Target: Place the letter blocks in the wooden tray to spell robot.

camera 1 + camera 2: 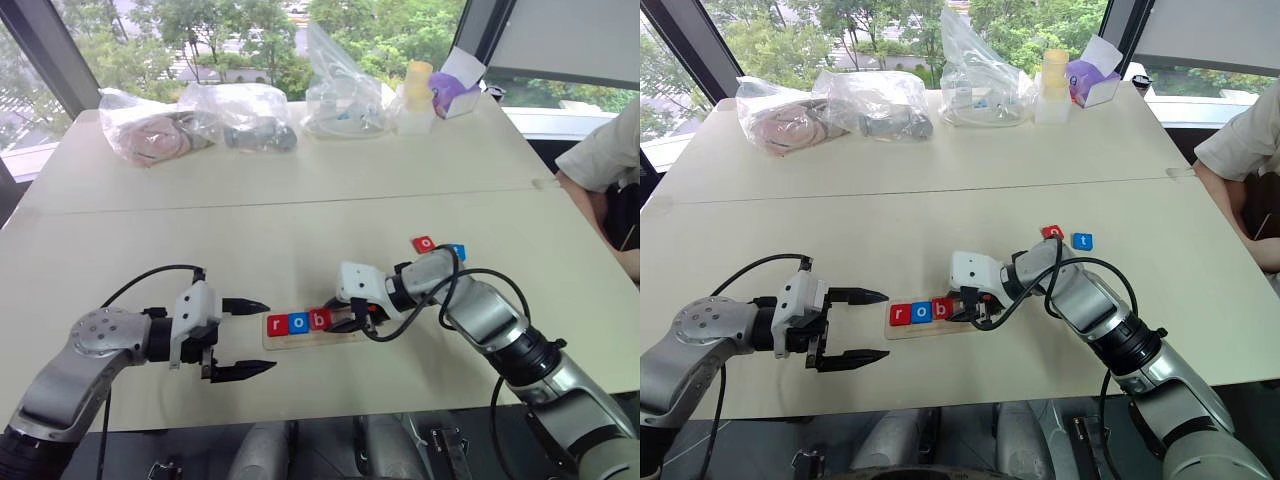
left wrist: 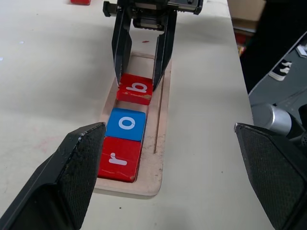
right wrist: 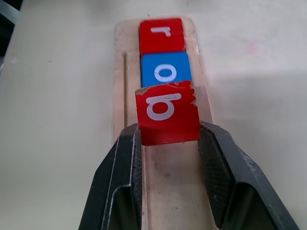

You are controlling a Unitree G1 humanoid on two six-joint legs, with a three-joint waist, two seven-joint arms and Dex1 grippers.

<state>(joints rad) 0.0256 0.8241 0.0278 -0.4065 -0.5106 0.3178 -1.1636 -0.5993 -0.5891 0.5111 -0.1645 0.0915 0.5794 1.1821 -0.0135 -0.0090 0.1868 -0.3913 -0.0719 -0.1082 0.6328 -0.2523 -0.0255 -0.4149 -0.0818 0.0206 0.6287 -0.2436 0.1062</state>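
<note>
the right claw is clamping the red square tile with the white letter b, setting it into the long pale-wood tray on the light desk, just after the red r tile and blue o tile. the b tile is looking slightly tilted (its near edge seems raised), so it should be pressed flat against the o before letting go. the left claw is hovering beside the tray, fingers wide apart, holding nothing. the red o tile and blue t tile are waiting further off.
</note>
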